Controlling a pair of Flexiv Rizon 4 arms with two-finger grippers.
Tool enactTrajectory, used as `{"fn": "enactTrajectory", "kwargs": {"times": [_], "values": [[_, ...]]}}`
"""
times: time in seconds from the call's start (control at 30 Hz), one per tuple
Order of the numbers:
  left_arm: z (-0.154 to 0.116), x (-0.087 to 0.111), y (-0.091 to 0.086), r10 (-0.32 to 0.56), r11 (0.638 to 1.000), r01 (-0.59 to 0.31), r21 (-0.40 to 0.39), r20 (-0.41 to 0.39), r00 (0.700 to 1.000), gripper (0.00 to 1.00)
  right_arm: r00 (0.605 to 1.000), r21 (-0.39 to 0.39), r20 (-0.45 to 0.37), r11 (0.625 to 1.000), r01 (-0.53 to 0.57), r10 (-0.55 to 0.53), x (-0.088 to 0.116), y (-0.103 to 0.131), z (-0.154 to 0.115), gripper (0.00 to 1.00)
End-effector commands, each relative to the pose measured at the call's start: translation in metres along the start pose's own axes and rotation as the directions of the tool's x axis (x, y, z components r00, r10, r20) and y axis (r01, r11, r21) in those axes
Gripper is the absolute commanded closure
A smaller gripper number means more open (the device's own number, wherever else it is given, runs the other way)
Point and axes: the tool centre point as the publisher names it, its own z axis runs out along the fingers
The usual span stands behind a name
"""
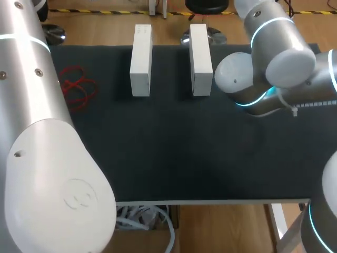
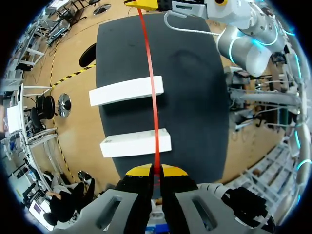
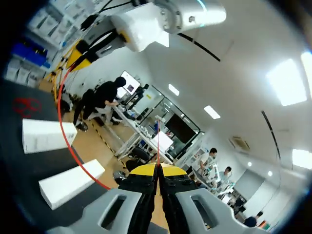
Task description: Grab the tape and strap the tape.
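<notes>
Left wrist view first: we are pinching the red tape [image 2: 152, 97] between the yellow tips of our left gripper [image 2: 156, 170], whose fingers are closed down with only the band's thickness between them. From there the tape is running straight ahead, away from the fingers. It is crossing the near white block [image 2: 135, 143] and then the far white block [image 2: 126, 90], each at right angles to its long side, over the black table [image 2: 195, 97]. We cannot tell whether it is touching the block tops or hanging just above them. At the far end our right gripper [image 2: 145, 4] is holding it. In the right wrist view that gripper's tips are likewise closed on the tape, and the band is stretching taut past the blocks toward the left gripper.

In the head view neither gripper nor the stretched tape is showing. Our left arm [image 1: 47, 158] is filling the left of the frame and our right arm [image 1: 274, 63] the upper right. The two blocks are standing side by side at upper middle, and a tangle of spare red tape [image 1: 78, 87] is lying at upper left, well apart from them.

We are judging that the coming move turns on the tape's long axis lying across both blocks. Each arm has one end, so neither is nearer.
</notes>
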Motion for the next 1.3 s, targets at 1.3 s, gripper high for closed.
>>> {"fn": "enactTrajectory", "kwargs": {"times": [1.3], "values": [[-0.003,-0.003,-0.001,0.000,1.000,0.000,-0.006,-0.009,1.000,1.00,0.783,-0.101,-0.113,0.791,0.603,-0.611,0.058,0.061,0.010,1.00]]}}
